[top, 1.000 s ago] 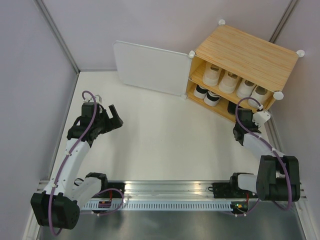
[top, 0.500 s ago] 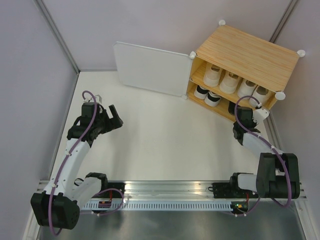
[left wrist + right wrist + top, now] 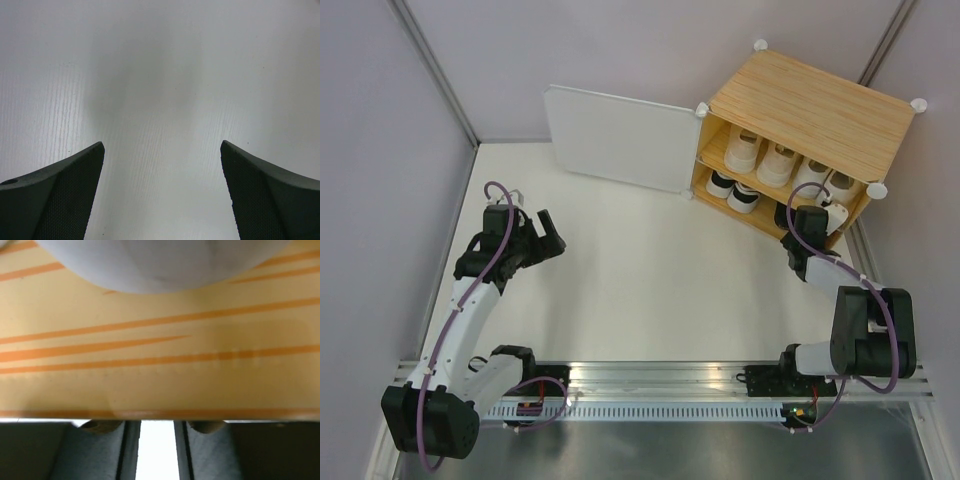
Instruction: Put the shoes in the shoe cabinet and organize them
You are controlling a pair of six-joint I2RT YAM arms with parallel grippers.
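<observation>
The shoe cabinet (image 3: 810, 105) stands at the far right with its white door (image 3: 615, 135) swung open to the left. Several cream and white shoes (image 3: 778, 162) sit heel-out on its upper shelf. White shoes with black trim (image 3: 732, 190) sit on the lower left. My right gripper (image 3: 810, 218) is at the lower right opening. The right wrist view shows the wooden shelf (image 3: 160, 350), a white shoe heel (image 3: 160, 260) and the gripper's two dark fingers (image 3: 65, 450) below, slightly apart. My left gripper (image 3: 548, 235) is open and empty over the white table (image 3: 160, 75).
Grey walls enclose the table on the left, back and right. The open door juts out along the back. The metal rail (image 3: 650, 385) with the arm bases runs along the near edge.
My right gripper has moved up and left, from beside the cabinet's front corner into the lower right opening. The left arm has not moved.
</observation>
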